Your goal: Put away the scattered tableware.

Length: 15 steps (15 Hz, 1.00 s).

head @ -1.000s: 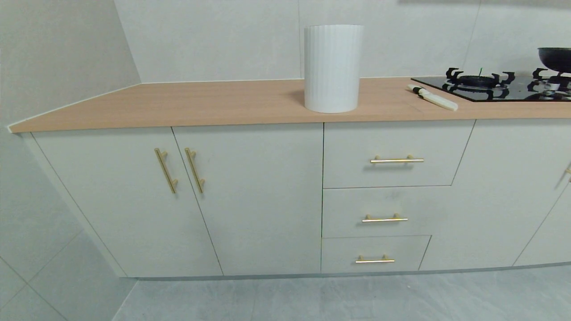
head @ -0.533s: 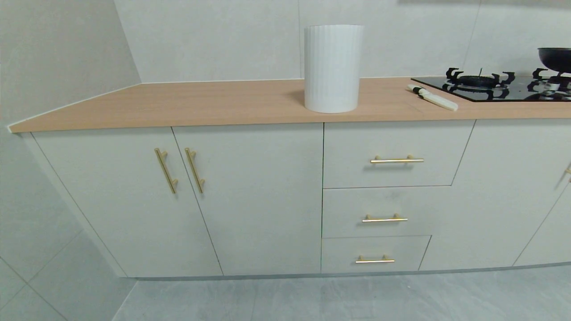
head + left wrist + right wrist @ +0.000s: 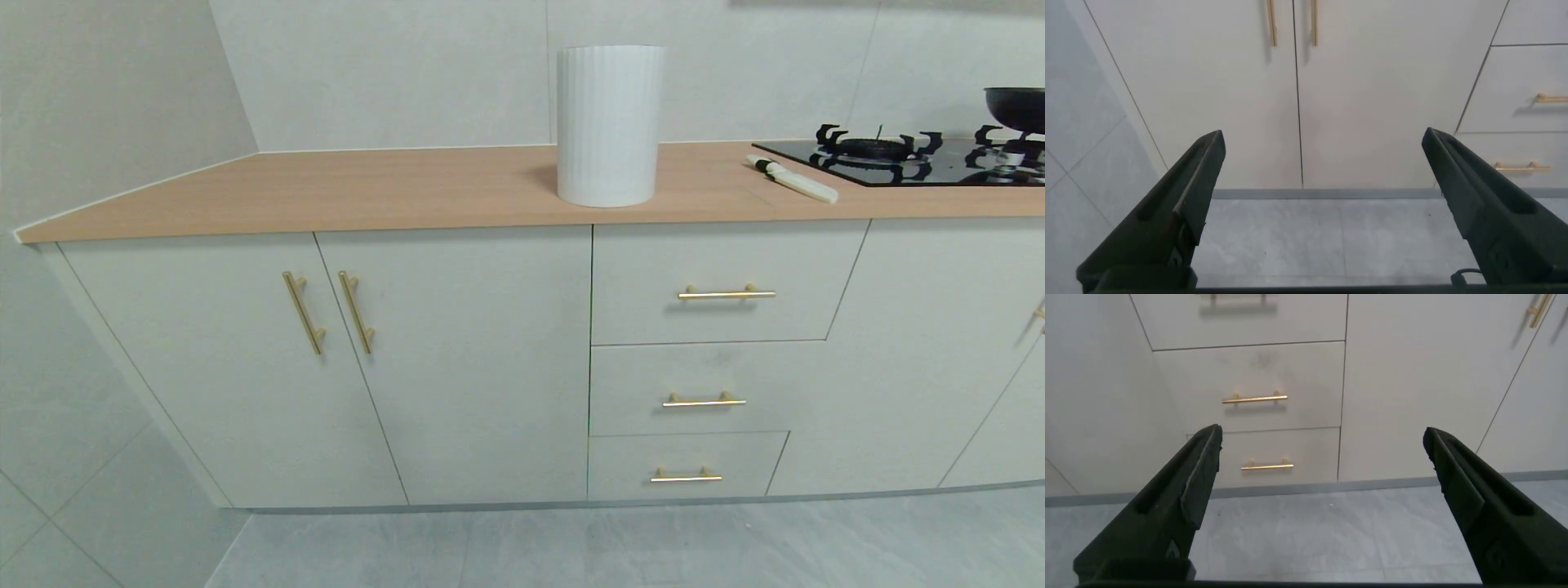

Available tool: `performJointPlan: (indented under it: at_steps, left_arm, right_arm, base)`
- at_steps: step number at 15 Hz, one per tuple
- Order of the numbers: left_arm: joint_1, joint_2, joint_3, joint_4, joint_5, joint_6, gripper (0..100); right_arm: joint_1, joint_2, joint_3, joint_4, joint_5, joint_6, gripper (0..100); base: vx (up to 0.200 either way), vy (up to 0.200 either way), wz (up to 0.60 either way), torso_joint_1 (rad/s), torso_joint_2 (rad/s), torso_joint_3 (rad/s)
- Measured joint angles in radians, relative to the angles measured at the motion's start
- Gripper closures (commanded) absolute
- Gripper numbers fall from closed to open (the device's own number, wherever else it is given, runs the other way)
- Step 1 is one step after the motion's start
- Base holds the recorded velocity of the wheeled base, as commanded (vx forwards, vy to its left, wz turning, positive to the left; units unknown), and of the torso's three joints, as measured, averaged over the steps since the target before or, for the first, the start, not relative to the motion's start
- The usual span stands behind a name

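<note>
The wooden surface [image 3: 367, 188] runs along the tiled wall above a row of pale base cabinets. A white ribbed container [image 3: 607, 122] stands upright on it, near the front edge, above the seam between the double cabinet doors [image 3: 326, 367] and the drawer stack [image 3: 702, 359]. The knife [image 3: 792, 178], with a white blade and a dark handle, lies flat on the surface to the right of the container and well apart from it, just beside the left edge of the black gas hob [image 3: 898, 159]. Its handle points far and left, and its tip points near and right. A black pan [image 3: 1016, 106] sits on the hob's right burner at the frame edge. Both doors and all three drawers are shut, each fitted with a gold bar handle. The left claw [image 3: 1323, 143] hangs low in front of the double doors, above the grey tiled floor [image 3: 1315, 237]. Its two dark fingers [image 3: 1184, 204] are set wide apart with nothing between them. The right claw [image 3: 1323, 439] hangs low in front of the drawer stack, facing the two lower drawers. Its fingers [image 3: 1180, 498] are also spread wide and hold nothing. Both claws are well below the surface and apart from the knife and the container.
</note>
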Motion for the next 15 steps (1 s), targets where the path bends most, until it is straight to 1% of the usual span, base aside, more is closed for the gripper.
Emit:
performJointPlan:
  at_steps: [2,7,15]
  left_arm:
    - [0.0,0.0,0.0,0.0,0.0,-0.007,0]
    - [0.0,0.0,0.0,0.0,0.0,-0.004,0]
    - [0.0,0.0,0.0,0.0,0.0,-0.004,0]
  right_arm:
    - [0.0,0.0,0.0,0.001,0.001,0.001,0]
    - [0.0,0.0,0.0,0.001,0.004,-0.001,0]
    - [0.0,0.0,0.0,0.002,0.003,-0.001,0]
  base:
    - [0.0,0.0,0.0,0.0,0.0,0.0]
    - [0.0,0.0,0.0,0.0,0.0,0.0]
    - [0.2,0.0,0.0,0.005,0.0,0.001]
